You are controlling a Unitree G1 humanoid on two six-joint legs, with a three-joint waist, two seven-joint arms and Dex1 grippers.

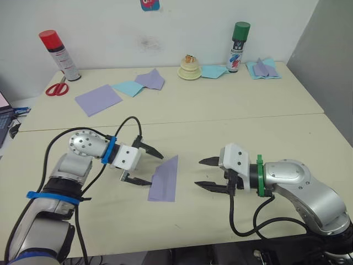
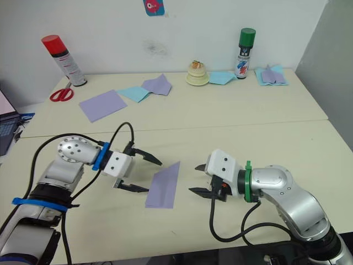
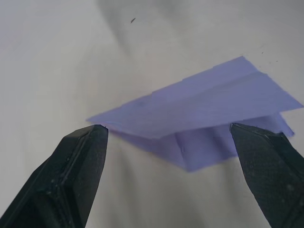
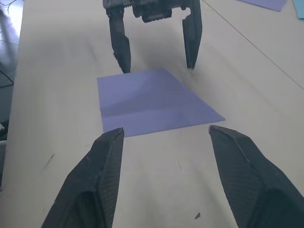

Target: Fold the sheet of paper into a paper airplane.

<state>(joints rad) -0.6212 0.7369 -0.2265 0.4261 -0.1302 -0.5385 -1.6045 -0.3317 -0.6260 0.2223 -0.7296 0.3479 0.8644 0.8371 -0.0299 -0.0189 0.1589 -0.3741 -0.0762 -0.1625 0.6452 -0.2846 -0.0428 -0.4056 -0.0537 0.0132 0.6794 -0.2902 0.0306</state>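
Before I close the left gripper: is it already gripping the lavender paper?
No. The left gripper is open, its fingers apart beside the folded sheet of paper, which lies flat on the table.

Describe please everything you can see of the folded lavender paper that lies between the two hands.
The folded lavender paper is thin, matte and layered, narrow with one slanted end rising to a point at its far corner. Crease lines run along its length, and the left wrist view shows one flap slightly lifted. It lies on the light table, between the left hand and the right hand. Both hands are open, and neither touches it, though the left hand's fingertips are close.
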